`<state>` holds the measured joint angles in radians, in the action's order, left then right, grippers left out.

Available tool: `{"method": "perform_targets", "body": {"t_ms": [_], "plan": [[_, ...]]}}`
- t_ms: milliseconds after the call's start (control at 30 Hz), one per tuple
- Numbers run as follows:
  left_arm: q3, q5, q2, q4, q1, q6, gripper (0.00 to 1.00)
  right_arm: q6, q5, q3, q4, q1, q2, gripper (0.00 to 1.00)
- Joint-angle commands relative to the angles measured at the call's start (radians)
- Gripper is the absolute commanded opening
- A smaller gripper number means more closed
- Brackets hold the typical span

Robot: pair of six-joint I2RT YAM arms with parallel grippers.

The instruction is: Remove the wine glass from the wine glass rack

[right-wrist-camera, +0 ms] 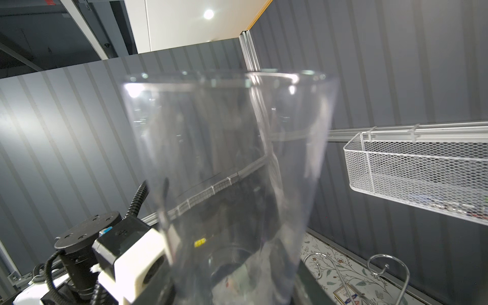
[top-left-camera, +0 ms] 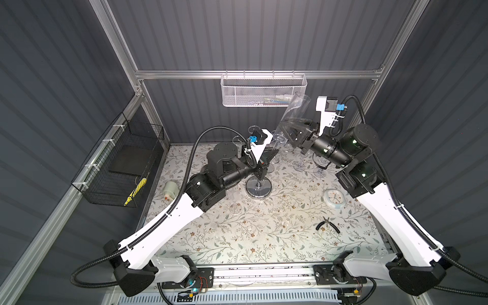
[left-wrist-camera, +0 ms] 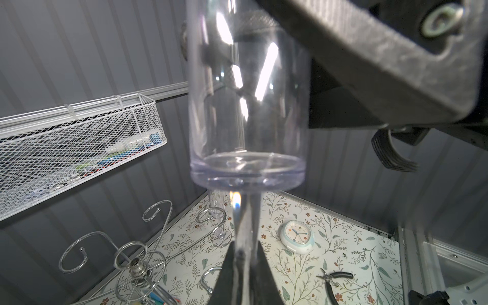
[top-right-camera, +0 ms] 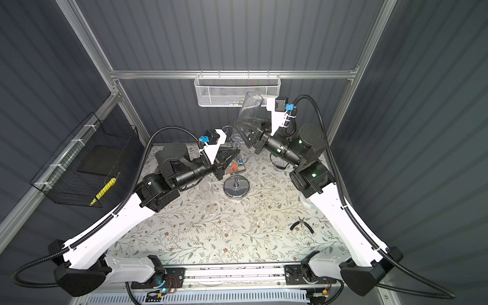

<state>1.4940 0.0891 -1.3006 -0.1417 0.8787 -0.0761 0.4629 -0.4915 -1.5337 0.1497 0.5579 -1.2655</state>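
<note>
The wine glass (top-left-camera: 294,111) (top-right-camera: 249,111) is clear and tall, and hangs tilted in the air above the back of the table, rim up and away. My left gripper (top-left-camera: 273,153) (left-wrist-camera: 244,250) is shut on its thin stem. My right gripper (top-left-camera: 287,129) (right-wrist-camera: 235,290) has its fingers on both sides of the lower bowl (right-wrist-camera: 227,171), closed against it. The wine glass rack (top-left-camera: 258,187) (top-right-camera: 236,188) is a chrome stand with a round mirror base, just below and left of the glass. Its curled arms (left-wrist-camera: 136,262) show under the glass. The glass is off the rack's arms.
Another clear glass (top-right-camera: 204,190) stands left of the rack, and more glasses (top-left-camera: 299,163) stand at the back. A white clock (top-left-camera: 334,198) and black pliers (top-left-camera: 327,225) lie on the right. A white mesh basket (top-left-camera: 264,89) hangs on the back rail, a black wire basket (top-left-camera: 118,163) on the left wall.
</note>
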Motion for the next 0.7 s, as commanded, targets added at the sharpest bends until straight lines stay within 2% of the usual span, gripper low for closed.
{"method": "perform_targets", "body": {"t_ms": [0, 200, 367, 533, 667], "plan": [[-0.013, -0.011, 0.007, 0.017, 0.011, -0.022, 0.19, 0.012, -0.032, 0.011, 0.044, 0.014, 0.028, 0.44], [-0.053, -0.014, 0.036, 0.062, 0.011, -0.008, 0.37, -0.046, -0.023, 0.038, 0.036, 0.014, 0.068, 0.42], [-0.047, -0.011, 0.044, 0.063, 0.010, 0.007, 0.61, -0.104, -0.004, 0.047, 0.006, 0.014, 0.108, 0.42], [-0.059, -0.018, 0.087, 0.079, 0.011, 0.016, 0.70, -0.213, 0.048, 0.059, -0.064, 0.012, 0.186, 0.42], [-0.071, -0.015, 0.124, 0.092, 0.011, 0.034, 0.71, -0.302, 0.115, 0.070, -0.135, 0.011, 0.239, 0.43]]}}
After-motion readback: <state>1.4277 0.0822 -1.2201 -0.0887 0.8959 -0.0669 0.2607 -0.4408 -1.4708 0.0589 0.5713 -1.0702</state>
